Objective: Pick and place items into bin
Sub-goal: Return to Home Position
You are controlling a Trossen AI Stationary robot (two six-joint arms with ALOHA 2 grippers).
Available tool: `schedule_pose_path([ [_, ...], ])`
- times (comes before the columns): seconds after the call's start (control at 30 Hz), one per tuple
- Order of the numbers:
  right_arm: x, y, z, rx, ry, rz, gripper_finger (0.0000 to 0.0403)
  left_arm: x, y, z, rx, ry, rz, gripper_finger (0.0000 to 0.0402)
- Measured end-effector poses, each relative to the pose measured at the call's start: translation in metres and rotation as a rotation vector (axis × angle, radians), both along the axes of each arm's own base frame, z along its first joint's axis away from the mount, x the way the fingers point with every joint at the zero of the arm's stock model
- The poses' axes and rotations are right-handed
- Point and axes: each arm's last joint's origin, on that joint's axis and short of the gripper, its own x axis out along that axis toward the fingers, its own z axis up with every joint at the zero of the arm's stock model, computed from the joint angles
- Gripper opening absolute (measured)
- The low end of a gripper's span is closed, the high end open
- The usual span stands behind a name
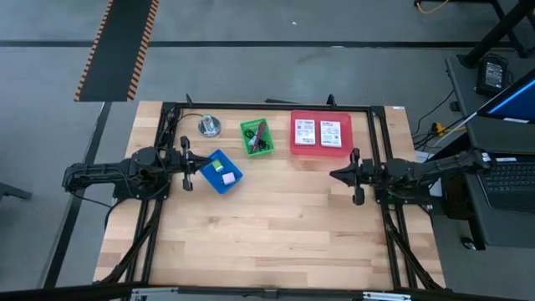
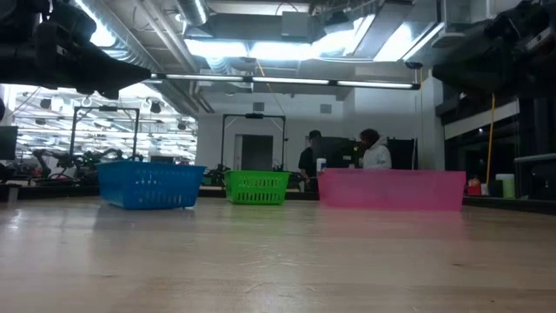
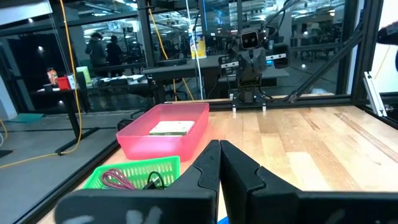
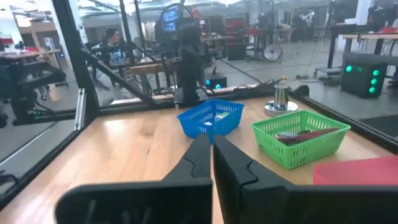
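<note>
Left gripper (image 1: 192,165) and right gripper (image 1: 335,175) fingers are together, with bare table (image 1: 276,226) between them; the print on the packets (image 1: 304,131) is illegible.

Bare tabletop (image 1: 276,226) runs between my left pincer (image 1: 185,164) and right pincer (image 1: 354,176), down to the near edge. By the far edge stand a silver piece (image 1: 209,126), green bin (image 1: 244,134) and pink bin (image 1: 321,151); the blue bin (image 1: 209,162) sits just beside my left pincer.

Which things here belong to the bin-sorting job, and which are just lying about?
Job:
blue bin holding tiny green block and tiny pink cube
green bin holding dark red cord and black cable
pink bin holding two white packets
left gripper and right gripper, both shut and empty

Lying about:
round silver metal object beside the green bin
laptop off the table
</note>
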Motion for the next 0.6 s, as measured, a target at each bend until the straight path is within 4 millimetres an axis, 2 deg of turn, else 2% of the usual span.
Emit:
schedule_pose_path([
  [0.23, -0.009, 0.0, -0.01, -0.036, 0.094, 0.047, 0.0, 0.0, 0.0, 0.0, 0.0, 0.0, -0.001, 0.0007],
  [0.47, -0.017, 0.003, -0.005, -0.117, 0.021, 0.225, 0.0, 0.0, 0.0, 0.0, 0.0, 0.0, -0.001, 0.0006],
  [0.6, -0.019, 0.004, -0.005, -0.157, 0.019, 0.263, 0.0001, 0.0, 0.0, 0.0, 0.0, 0.0, -0.001, 0.0008],
])
